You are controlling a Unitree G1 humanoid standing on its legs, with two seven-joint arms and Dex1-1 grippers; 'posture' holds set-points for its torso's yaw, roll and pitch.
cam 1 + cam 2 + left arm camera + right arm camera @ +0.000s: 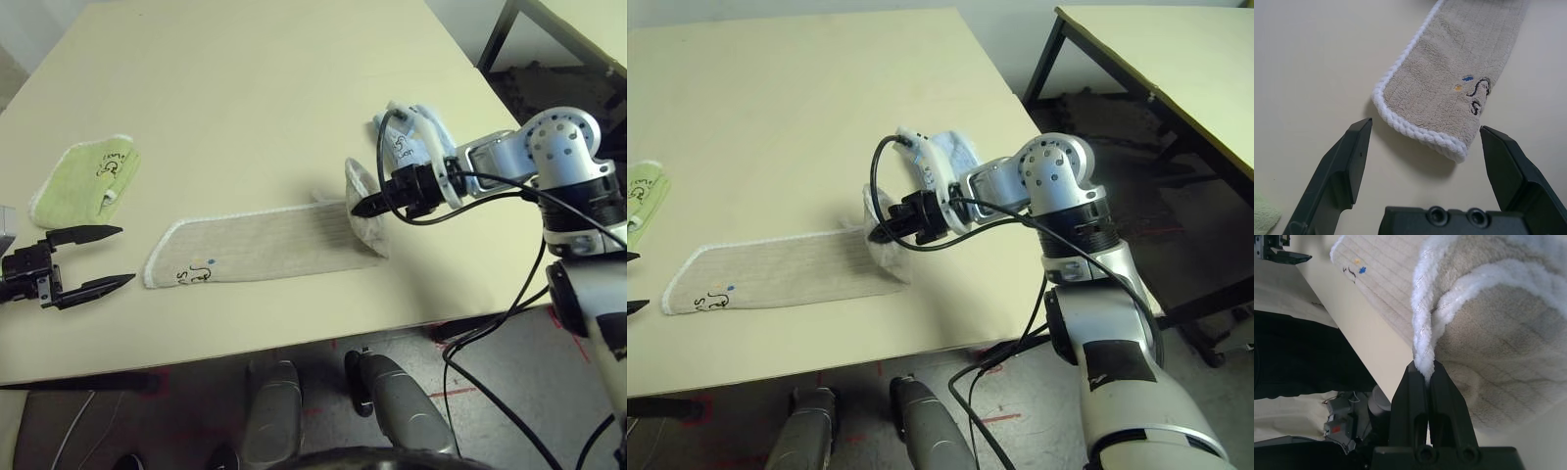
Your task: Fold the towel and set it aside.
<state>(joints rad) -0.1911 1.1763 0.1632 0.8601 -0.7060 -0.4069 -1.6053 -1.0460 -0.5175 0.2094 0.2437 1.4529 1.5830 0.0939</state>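
Towel: the tan towel lies as a long strip across the front of the table, its logo end toward my left side, its other end lifted off the surface.
Right gripper: my right gripper is pinched tight on the white stitched edge of that lifted end; the cloth bunches and curls just above my fingertips.
Left gripper: my left gripper hangs wide open just beside the logo end, holding nothing; the towel's corner lies just beyond my two fingertips, apart from both.
Risk, thin bite: I judge that I hold only the rim of the hem. A quick pull across could let it slide out, and the end would flop back in a heap.
Risk, dragging: nothing pins the logo end. If I carry the lifted end over it, the whole strip may skate along the table instead of folding.
Risk, skewed fold: the held end is twisted. Laid down as it is, the edges would not line up.
Risk, neighbours: a blue cloth lies just behind my right wrist and a green cloth sits near my left gripper. A wide swing could snag either.
Risk, table edge: the strip lies near the front edge, so a sideways tug may drop part of it over.
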